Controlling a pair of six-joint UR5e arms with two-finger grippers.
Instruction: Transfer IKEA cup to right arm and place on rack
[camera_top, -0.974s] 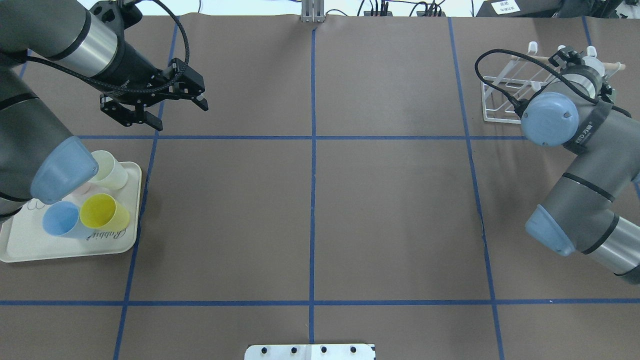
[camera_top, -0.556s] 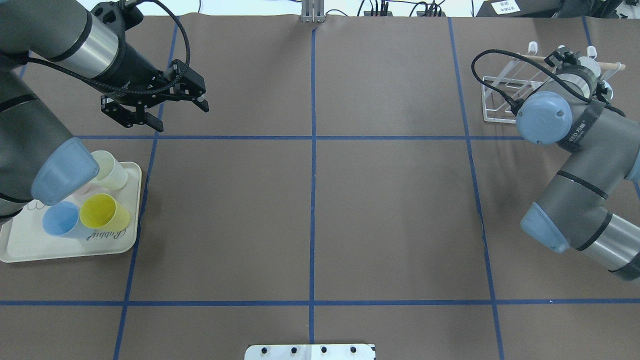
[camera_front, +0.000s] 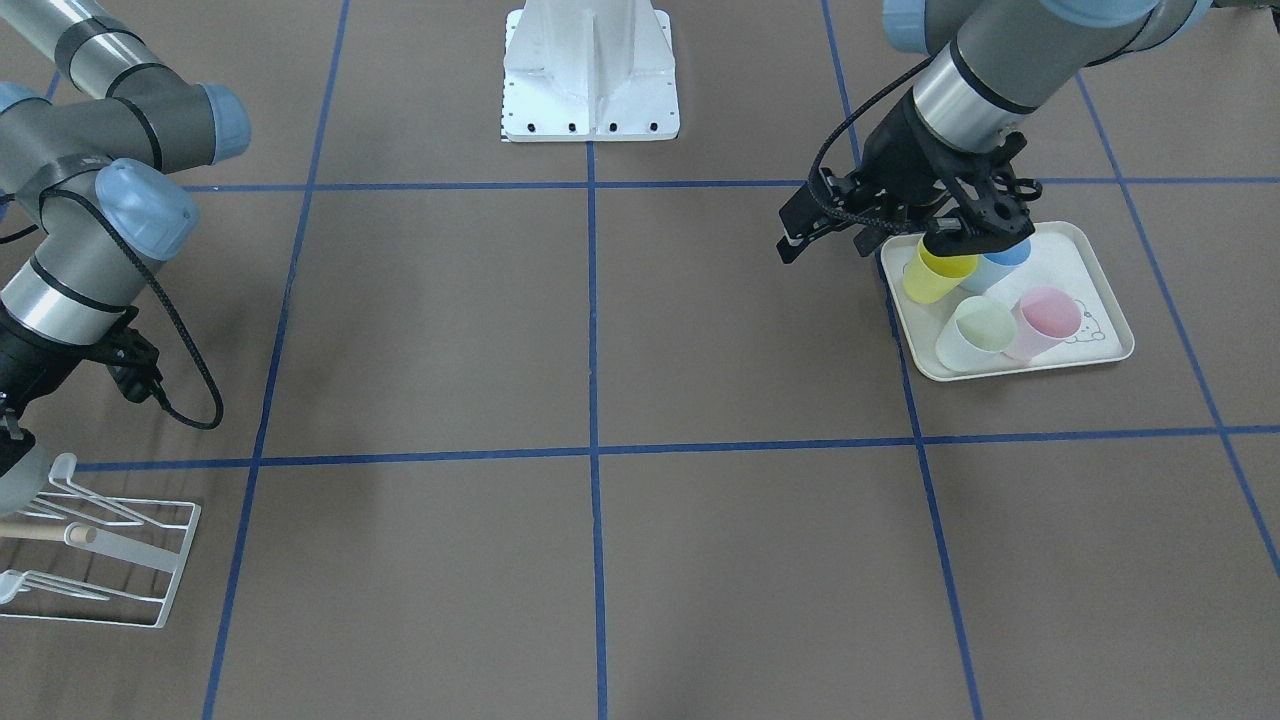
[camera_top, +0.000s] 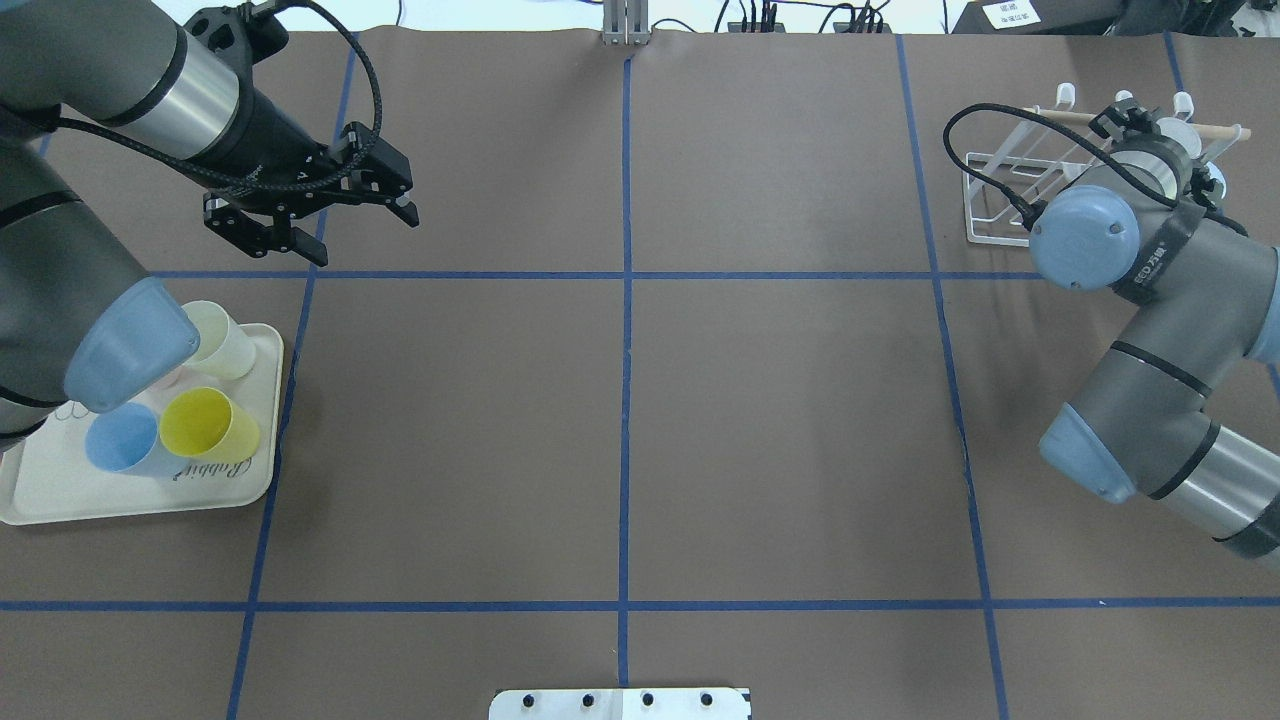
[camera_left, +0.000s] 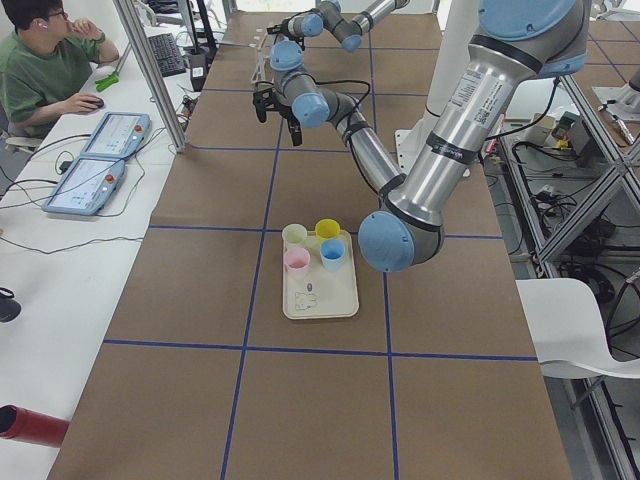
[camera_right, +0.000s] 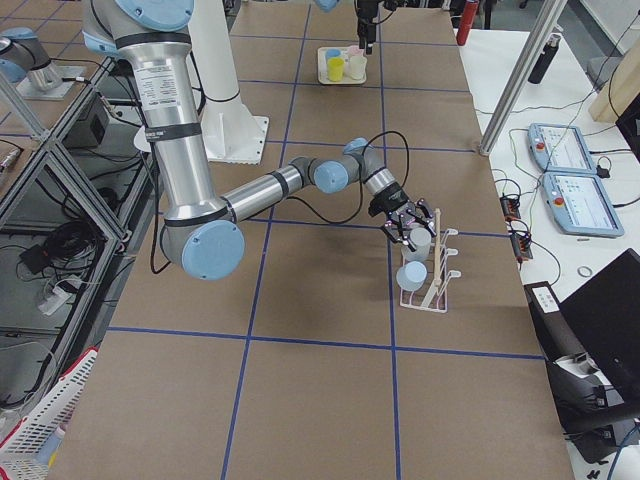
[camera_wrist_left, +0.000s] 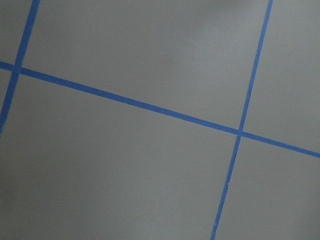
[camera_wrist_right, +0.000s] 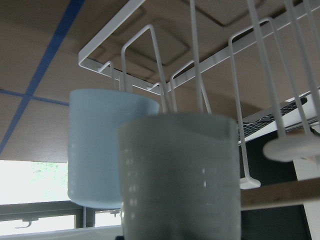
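White wire rack (camera_top: 1000, 241), upper right, crowds the right pincer (camera_right: 411, 231), cannot tell its grip; left pincer (camera_top: 365, 238) gapes wide, empty.

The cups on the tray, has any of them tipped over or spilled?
Nothing stands out. The yellow cup, blue cup, pink cup and pale green cup all stand upright, mouths up, close together on the tray, and nothing is spilled.

The brown paper-covered counter (camera_top: 780, 420) looked matt; the white wire rack (camera_front: 125, 553) was smooth-coated, its dowel (camera_front: 35, 533) pale wood.
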